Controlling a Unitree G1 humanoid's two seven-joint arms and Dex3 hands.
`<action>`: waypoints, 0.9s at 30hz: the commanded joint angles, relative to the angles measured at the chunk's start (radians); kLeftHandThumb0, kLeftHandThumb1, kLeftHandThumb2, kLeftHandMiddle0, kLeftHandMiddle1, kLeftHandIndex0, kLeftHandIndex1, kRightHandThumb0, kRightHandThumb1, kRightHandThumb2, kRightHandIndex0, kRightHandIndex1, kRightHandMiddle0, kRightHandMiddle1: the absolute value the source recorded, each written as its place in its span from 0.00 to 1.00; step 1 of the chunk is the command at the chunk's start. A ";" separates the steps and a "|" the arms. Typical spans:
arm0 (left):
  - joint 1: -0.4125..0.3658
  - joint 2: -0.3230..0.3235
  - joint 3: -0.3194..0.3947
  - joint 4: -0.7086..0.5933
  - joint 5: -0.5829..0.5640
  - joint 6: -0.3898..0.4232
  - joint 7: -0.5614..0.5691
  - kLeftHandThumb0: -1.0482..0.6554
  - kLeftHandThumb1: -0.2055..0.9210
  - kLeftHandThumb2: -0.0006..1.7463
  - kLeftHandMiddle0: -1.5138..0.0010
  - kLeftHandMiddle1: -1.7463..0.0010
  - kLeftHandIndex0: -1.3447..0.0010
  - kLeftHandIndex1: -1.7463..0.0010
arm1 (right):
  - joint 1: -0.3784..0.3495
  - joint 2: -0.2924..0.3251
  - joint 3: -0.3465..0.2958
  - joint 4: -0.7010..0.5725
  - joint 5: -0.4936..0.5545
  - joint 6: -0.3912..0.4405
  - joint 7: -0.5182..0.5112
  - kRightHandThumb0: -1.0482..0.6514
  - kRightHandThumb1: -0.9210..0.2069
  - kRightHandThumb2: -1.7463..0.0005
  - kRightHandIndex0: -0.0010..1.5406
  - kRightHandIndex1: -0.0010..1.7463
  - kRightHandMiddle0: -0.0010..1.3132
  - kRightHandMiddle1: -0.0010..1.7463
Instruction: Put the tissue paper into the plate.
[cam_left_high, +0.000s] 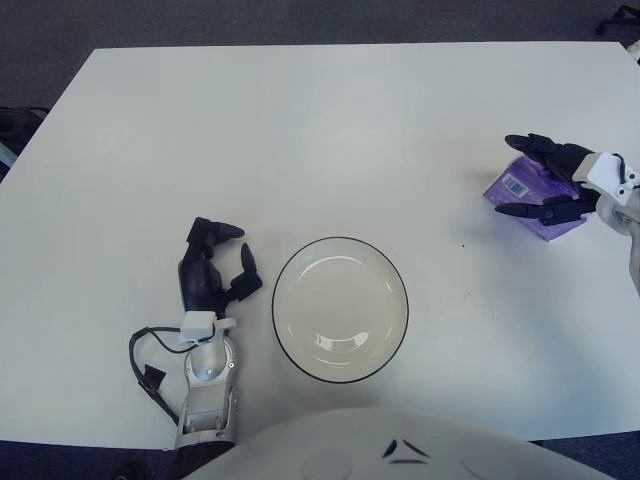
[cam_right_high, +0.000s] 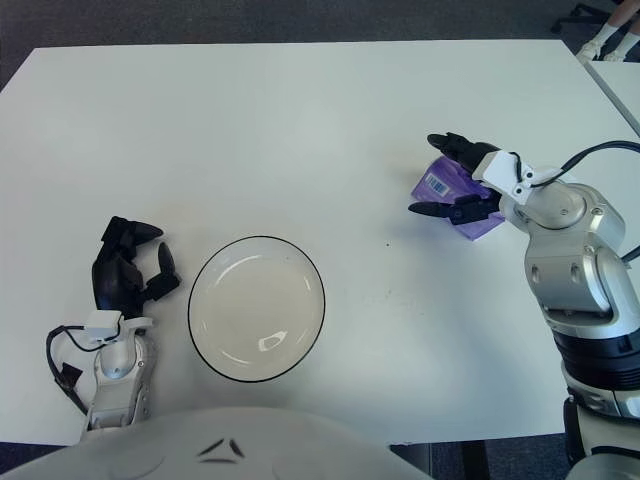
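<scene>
A purple tissue pack (cam_left_high: 522, 186) lies on the white table near its right edge. My right hand (cam_left_high: 507, 176) reaches over it from the right, with the upper fingers (cam_left_high: 530, 143) along its far side and the thumb (cam_left_high: 520, 211) along its near side. The fingers are spread and straddle the pack without clamping it. The pack still lies on the table. A white plate with a dark rim (cam_left_high: 340, 310) stands empty at the front centre, well to the left of the pack. My left hand (cam_left_high: 222, 258) shows just left of the plate, loosely curled and holding nothing.
The white table (cam_left_high: 300, 130) fills the view, with dark floor beyond its far and left edges. A black cable (cam_left_high: 140, 355) loops beside my left forearm. My right arm (cam_right_high: 565, 260) runs along the table's right side.
</scene>
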 joint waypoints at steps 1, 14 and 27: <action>0.046 -0.004 -0.006 0.048 0.003 0.030 -0.004 0.34 0.50 0.73 0.30 0.00 0.57 0.00 | 0.010 -0.006 0.013 -0.004 0.003 0.026 -0.003 0.14 0.37 0.63 0.00 0.00 0.00 0.00; 0.052 0.000 0.003 0.046 -0.002 0.022 -0.008 0.34 0.51 0.73 0.28 0.00 0.58 0.00 | 0.010 -0.020 0.046 0.023 -0.051 0.020 -0.073 0.15 0.43 0.56 0.00 0.00 0.00 0.00; 0.055 0.004 0.008 0.052 0.004 0.008 -0.004 0.34 0.50 0.73 0.27 0.00 0.57 0.00 | -0.031 -0.011 0.054 0.151 -0.081 -0.016 -0.145 0.09 0.36 0.63 0.00 0.00 0.00 0.00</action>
